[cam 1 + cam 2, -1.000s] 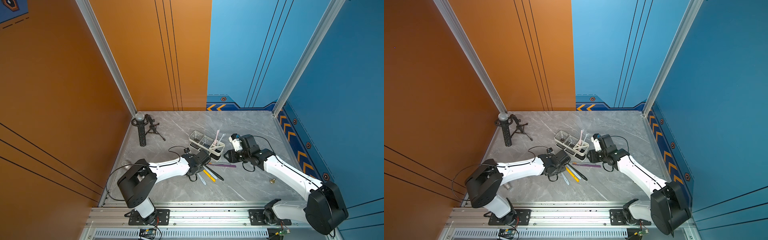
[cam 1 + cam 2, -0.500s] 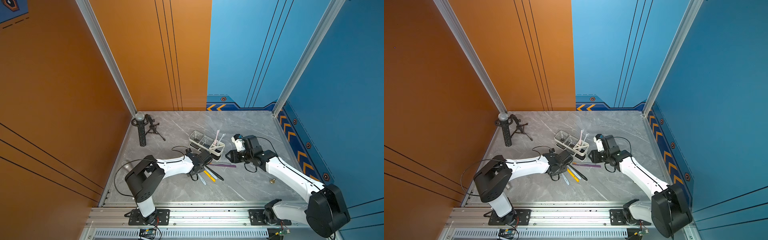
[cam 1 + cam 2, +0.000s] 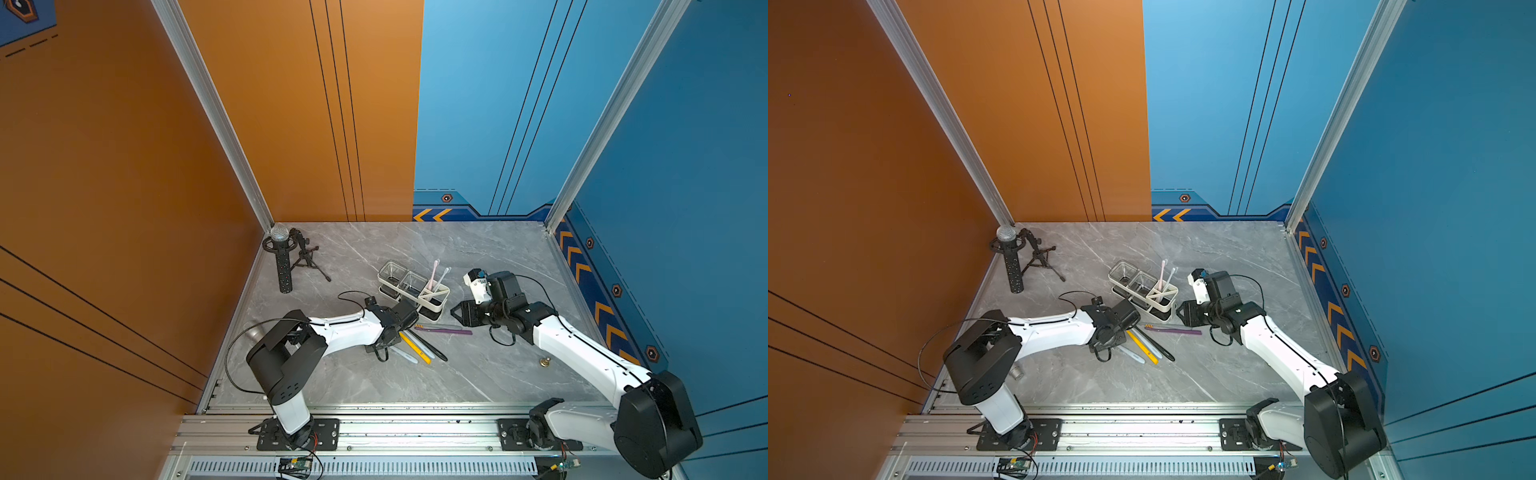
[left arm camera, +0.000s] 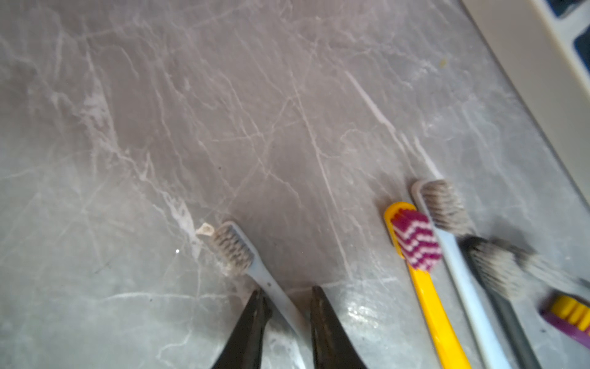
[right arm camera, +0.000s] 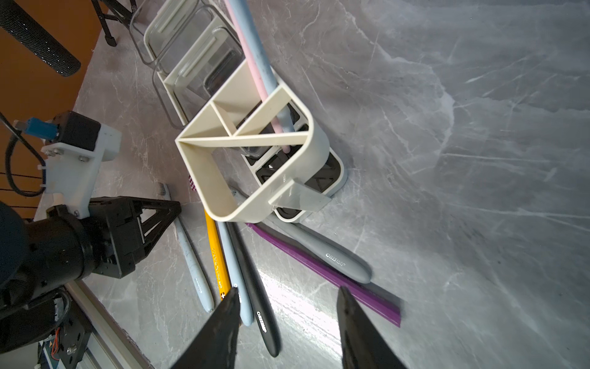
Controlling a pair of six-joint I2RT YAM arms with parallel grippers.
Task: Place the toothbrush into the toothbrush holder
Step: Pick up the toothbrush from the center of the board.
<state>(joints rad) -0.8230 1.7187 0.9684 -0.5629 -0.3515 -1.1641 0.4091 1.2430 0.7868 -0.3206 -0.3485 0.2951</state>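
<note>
The pale blue toothbrush (image 4: 260, 276) lies flat near the middle of the desk (image 3: 478, 257), on the front-edge side of the toothbrush holder (image 3: 434, 309). It looks light, hard and smooth, so it may slip. The left gripper (image 4: 287, 294) has its jaws a little apart around the thin neck, a fair spot to hold, not squeezing. The right gripper (image 5: 289, 290) is half open, empty. A yellow toothbrush (image 4: 427, 303) and a black toothbrush (image 5: 252, 281) lie close beside, easy to bump.
</note>
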